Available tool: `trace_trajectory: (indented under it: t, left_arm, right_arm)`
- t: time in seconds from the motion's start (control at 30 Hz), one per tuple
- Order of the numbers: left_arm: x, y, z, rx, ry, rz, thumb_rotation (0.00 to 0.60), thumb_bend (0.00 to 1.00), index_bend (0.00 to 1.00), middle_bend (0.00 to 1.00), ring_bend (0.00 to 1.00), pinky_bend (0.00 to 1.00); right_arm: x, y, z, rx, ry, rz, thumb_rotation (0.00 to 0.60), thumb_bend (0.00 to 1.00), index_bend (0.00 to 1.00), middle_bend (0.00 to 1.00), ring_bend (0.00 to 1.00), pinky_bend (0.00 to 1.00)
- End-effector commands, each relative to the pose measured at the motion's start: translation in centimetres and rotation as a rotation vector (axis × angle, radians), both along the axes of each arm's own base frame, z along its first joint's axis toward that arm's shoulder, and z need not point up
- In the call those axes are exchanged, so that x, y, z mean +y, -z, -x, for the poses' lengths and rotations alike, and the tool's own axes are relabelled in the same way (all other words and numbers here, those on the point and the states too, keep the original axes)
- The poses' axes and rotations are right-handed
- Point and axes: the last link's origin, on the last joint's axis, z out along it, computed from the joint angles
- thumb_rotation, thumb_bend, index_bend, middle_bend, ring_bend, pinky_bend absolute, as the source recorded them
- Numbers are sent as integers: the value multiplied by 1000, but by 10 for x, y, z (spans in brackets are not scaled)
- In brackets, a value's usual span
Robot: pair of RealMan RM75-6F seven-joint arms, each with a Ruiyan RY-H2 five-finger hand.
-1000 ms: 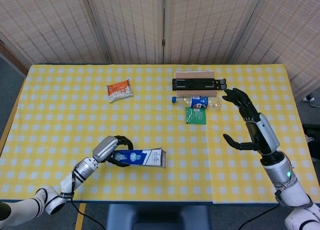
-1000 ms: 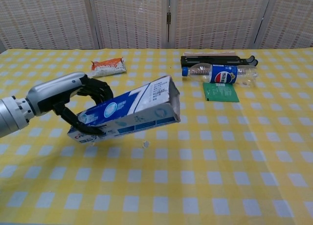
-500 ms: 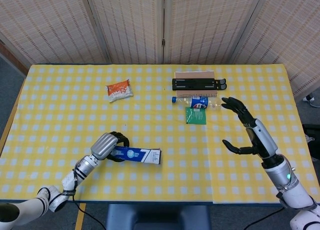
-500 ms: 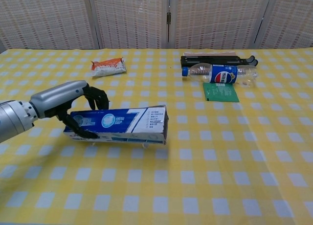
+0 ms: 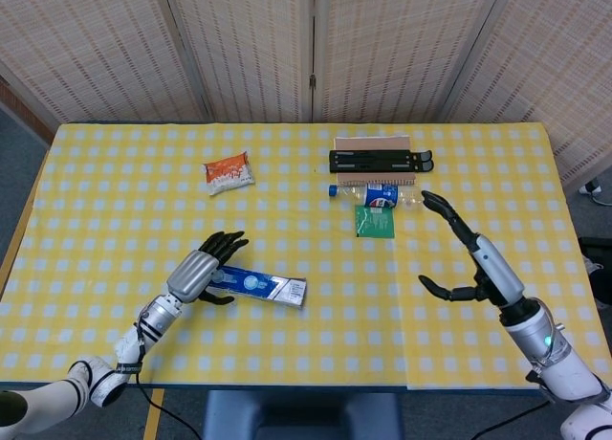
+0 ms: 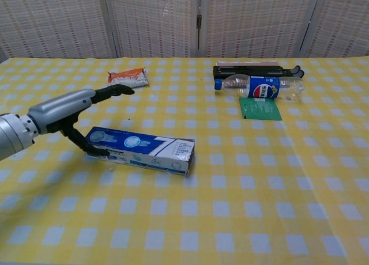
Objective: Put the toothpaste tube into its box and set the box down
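The box (image 6: pixel 141 149) lies flat on the counter (image 6: pixel 242 207) at lower left of the chest view — seemingly set down — with the left hand (image 6: pixel 72 112) spread just above its end, while the right hand (image 5: pixel 469 258) hangs open, empty, lower right.

My left hand (image 6: pixel 69 112) spread open, fingers extended above box end, thumb beside toothpaste box (image 6: pixel 140 150). Box flat on worktop (image 6: pixel 242 207), stretching away from hand. Snack packet (image 6: pixel 127 77) beyond fingertips; bottle (image 6: pixel 259 87), green card (image 6: pixel 260 109) well apart.
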Motion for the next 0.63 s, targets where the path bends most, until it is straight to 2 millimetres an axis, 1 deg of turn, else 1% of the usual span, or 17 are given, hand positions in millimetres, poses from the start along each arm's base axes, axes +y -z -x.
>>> trace_trajectory:
  t: [0.03,0.07,0.1,0.17,0.2,0.23,0.3,0.33,0.43,0.5,0.57,0.63]
  left_arm:
    - [-12,-38,-2,-38,38,21,600,135,15,9,0,0]
    - [-17,-50,1,-18,46,10,600,135,26,13,0,0]
    - [-24,-67,7,34,52,-25,600,135,39,19,0,0]
    - [-38,-91,20,142,38,-100,600,136,46,28,0,0]
    - [-46,-103,27,205,22,-148,600,136,48,32,0,0]
    - [-56,-117,36,283,-12,-224,600,136,49,39,0,0]
    - [-71,-132,49,350,-79,-327,600,136,49,52,0,0]
    - [-81,-140,58,372,-129,-380,600,136,50,54,0,0]
    - [-104,-154,82,379,-222,-501,600,136,54,54,0,0]
    - [-118,-156,94,366,-245,-586,600,136,60,54,0,0]
    - [-126,-153,99,357,-232,-637,600,136,69,54,0,0]
    - [-128,-148,101,368,-205,-629,600,136,78,54,0,0]
  right_arm:
    - [8,6,29,369,22,45,600,364,0,0,2,0]
    - [10,5,37,450,35,55,600,365,0,0,1,0]
    - [11,5,49,566,58,62,600,365,0,0,0,0]
    - [13,2,69,702,126,76,600,364,0,0,0,0]
    - [14,2,78,757,165,91,600,364,0,0,0,0]
    - [16,2,91,839,211,119,600,364,0,0,0,0]
    - [22,5,115,973,289,156,600,364,0,0,0,0]
    - [27,9,130,1053,347,186,600,365,0,0,0,0]
    - [38,18,157,1170,489,234,600,365,0,0,0,0]
    - [42,22,167,1177,559,259,600,365,0,0,0,0]
    - [45,23,172,1170,592,263,600,365,0,0,0,0]
    - [45,22,168,1165,574,276,600,365,0,0,0,0]
